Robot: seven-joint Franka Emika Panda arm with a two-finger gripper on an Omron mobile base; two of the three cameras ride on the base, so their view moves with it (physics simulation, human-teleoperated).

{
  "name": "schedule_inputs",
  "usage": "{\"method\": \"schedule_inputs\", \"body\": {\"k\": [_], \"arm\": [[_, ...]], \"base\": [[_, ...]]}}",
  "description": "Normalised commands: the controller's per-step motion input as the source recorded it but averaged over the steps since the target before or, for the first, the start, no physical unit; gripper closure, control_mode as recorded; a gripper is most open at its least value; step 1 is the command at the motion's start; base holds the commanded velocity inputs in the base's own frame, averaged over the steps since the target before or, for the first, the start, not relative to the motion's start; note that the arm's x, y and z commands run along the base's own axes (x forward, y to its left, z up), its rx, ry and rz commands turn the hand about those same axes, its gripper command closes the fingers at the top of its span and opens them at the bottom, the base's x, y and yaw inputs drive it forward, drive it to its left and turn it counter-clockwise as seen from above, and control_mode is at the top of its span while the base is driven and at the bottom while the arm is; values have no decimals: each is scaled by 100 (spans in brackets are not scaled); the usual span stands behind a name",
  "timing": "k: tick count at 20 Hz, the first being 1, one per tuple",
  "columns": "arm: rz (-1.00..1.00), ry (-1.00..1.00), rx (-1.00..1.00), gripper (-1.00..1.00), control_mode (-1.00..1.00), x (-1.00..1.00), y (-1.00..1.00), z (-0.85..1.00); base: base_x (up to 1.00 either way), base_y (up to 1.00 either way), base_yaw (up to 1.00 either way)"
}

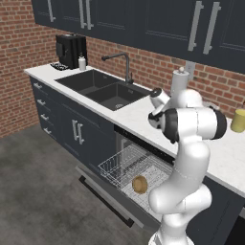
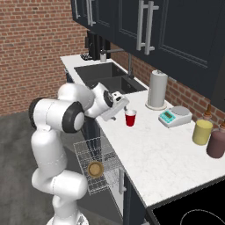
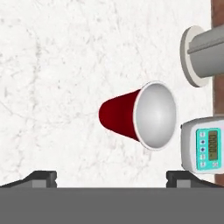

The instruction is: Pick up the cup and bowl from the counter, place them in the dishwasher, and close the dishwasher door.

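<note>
Bowl [image 1: 139, 184] already in dishwasher rack [image 1: 125, 165]. Cup [image 3: 138, 114] pickup step: gripper [image 3: 111, 177] spread wide, empty, cup at 12 o'clock on surface [image 3: 52, 87]. Next: advance, straddle cup, pinch.

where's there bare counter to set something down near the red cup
Widest bare stretch: the counter front, between the cup and the yellow canister, out to the front edge. A smaller patch lies between the cup and the sink. Crowded along the brick wall: paper towel roll, scale, then the canisters. The open gripper hangs beside the cup.
</note>
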Motion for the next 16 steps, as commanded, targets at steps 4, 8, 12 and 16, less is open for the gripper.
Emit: {"method": "schedule_inputs", "body": {"k": [4, 8, 12, 16], "arm": [[0, 6, -1, -100, -100, 48, -7, -20], [0, 2, 0, -100, -100, 27, -19, -14], [0, 3, 0, -100, -100, 17, -16, -20], [0, 5, 0, -100, -100, 12, -13, -27]], "base": [[0, 0, 0], [0, 0, 0], [0, 0, 0], [0, 0, 0]]}}
